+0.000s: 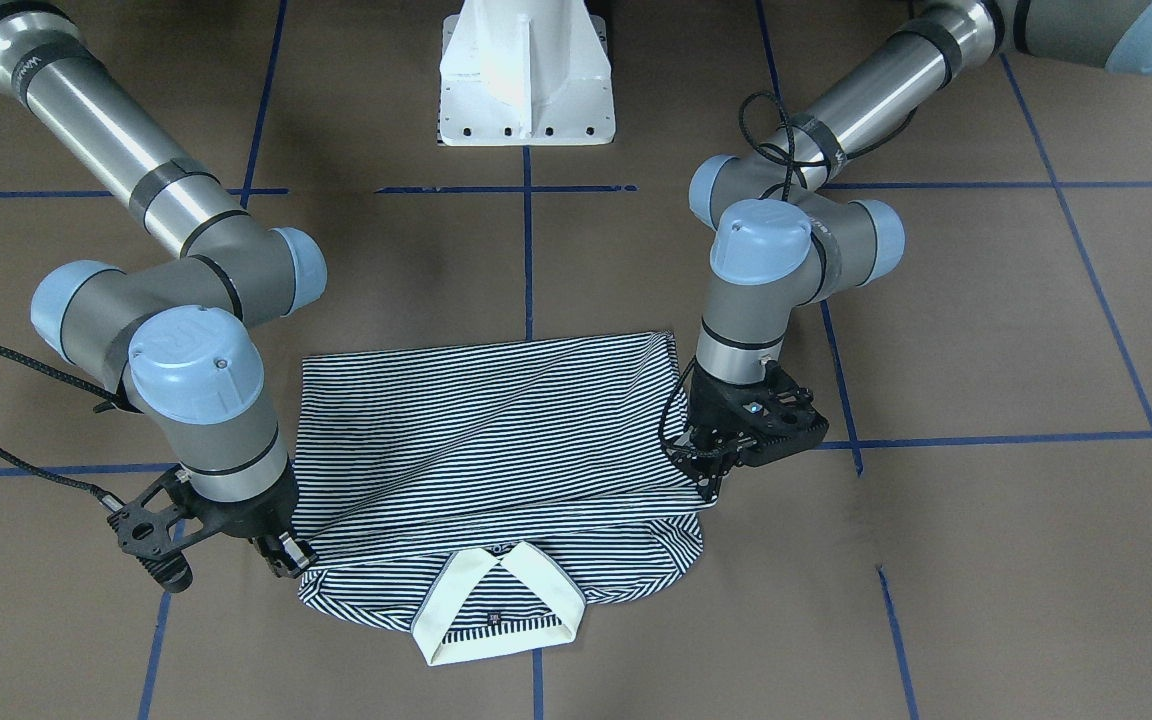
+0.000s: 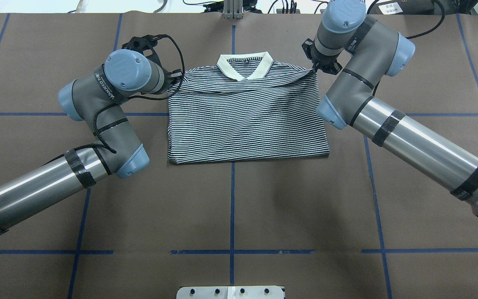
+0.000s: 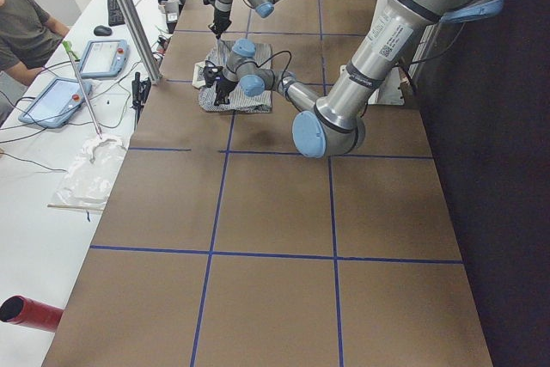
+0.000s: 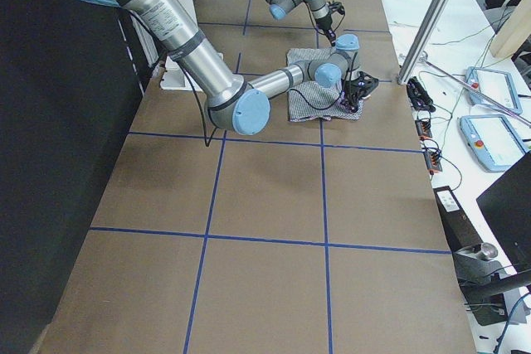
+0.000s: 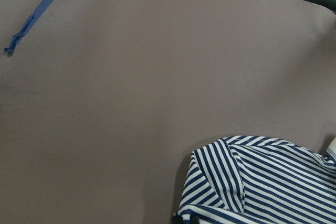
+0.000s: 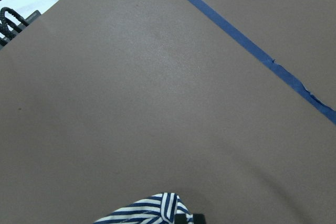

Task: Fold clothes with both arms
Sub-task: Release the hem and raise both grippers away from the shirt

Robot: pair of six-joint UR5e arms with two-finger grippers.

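Black fingers of the left gripper (image 1: 708, 468) and the right gripper (image 1: 286, 555) each pinch a corner of the striped polo shirt (image 1: 476, 430), likely to lay its bottom half over its top. The shirt lies flat on the table (image 1: 986, 330), its white collar (image 1: 451, 595) poking past the folded edge, with open room to move on both sides.

The polo shirt (image 2: 247, 124) is matt cloth, the table (image 2: 305, 199) matt paper, the right arm (image 2: 421, 141) shiny metal.

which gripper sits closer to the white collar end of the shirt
The right gripper, on the front-facing view's left: it sits level with the top of the collar, while the left gripper is farther back along the polo shirt.
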